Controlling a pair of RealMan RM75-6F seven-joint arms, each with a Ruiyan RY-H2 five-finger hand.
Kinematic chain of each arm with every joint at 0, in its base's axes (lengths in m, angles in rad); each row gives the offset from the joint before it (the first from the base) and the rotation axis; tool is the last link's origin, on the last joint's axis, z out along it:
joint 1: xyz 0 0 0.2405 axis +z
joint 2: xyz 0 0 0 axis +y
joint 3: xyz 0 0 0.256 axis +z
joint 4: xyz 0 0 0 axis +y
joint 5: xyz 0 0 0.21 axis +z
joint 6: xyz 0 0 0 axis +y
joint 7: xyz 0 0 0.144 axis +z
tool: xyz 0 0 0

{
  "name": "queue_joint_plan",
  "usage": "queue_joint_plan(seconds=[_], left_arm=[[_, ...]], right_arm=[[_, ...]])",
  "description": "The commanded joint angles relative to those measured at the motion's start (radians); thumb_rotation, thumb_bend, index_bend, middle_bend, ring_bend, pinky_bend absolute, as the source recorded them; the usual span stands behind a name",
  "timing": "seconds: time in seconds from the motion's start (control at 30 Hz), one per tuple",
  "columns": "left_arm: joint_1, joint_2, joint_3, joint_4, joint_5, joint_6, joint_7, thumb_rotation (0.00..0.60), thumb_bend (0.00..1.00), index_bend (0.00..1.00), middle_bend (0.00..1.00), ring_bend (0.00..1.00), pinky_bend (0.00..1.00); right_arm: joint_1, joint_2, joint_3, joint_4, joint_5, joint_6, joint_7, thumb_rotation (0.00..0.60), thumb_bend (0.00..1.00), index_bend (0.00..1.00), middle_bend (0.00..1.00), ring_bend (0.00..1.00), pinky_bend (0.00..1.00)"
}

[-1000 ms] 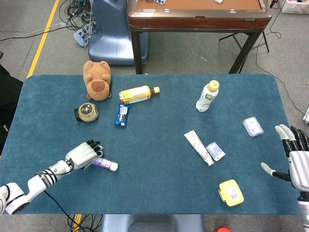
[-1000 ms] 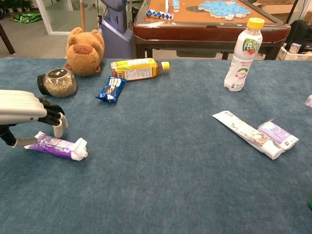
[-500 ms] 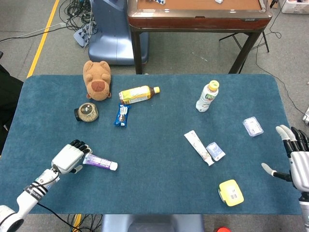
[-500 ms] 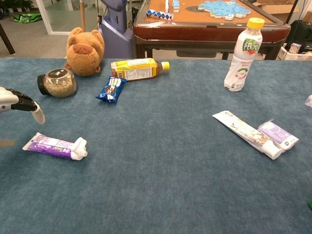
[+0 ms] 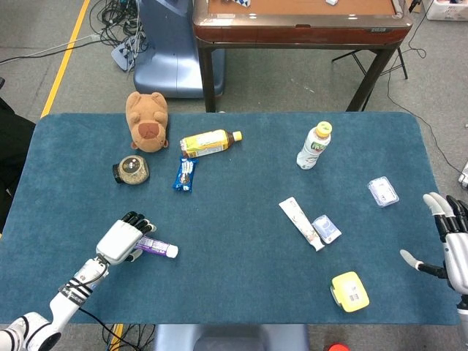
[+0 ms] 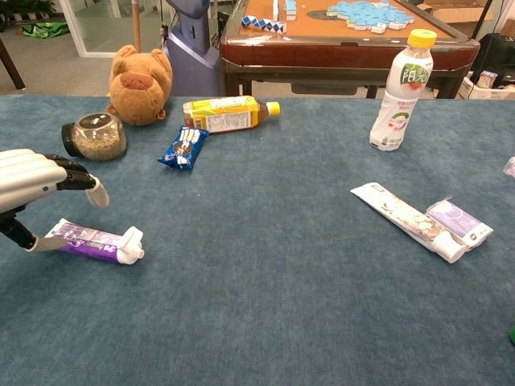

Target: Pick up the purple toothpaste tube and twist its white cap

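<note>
Since half a second ago your left hand (image 6: 32, 181) has come forward again and now hangs over the tail end of the purple toothpaste tube (image 6: 90, 240), which has not moved. The hand holds nothing: the fingers are stretched out above the tube and the thumb sits low by its tail, perhaps touching it, though the chest view is too blurred there to be sure. The tube lies flat on the blue table (image 5: 241, 219) near your left front corner, with its white cap (image 6: 133, 244) pointing to the right.

For a good grasp, lower the hand straight down and close around the middle of the tube body, so the cap stays free for the other hand. Do not push sideways, I think the tube would slide on the cloth.

Your right hand (image 5: 451, 243) waits far away at the right edge, fingers spread and empty. Further back lies the jar (image 6: 96, 137), well apart from your path.
</note>
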Motion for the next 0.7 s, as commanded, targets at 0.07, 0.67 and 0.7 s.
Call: queue_joint_plan(seconds=[0.07,0.67,0.7], left_arm=[[0.003,-0.021,-0.004,0.02,-0.002,-0.003,0.016,0.6,0.22,0.31,0.33,0.2,0.17],[0.03,-0.058,-0.01,0.045,-0.025,-0.002,0.019,0.6,0.22,0.35,0.38,0.22,0.19],[0.03,-0.06,-0.01,0.046,-0.025,-0.003,0.019,0.6,0.22,0.35,0.38,0.22,0.19]], right_arm=[[-0.006,0.002,-0.002,0.001,0.001,0.003,0.003,0.6,0.05,0.0,0.1,0.0,0.0],[-0.02,0.005,-0.007,0.009,-0.003,0.012,0.023,0.6,0.06,0.0,0.1,0.0,0.0],[-0.021,0.005,-0.007,0.009,-0.003,0.012,0.024,0.6,0.06,0.0,0.1,0.0,0.0]])
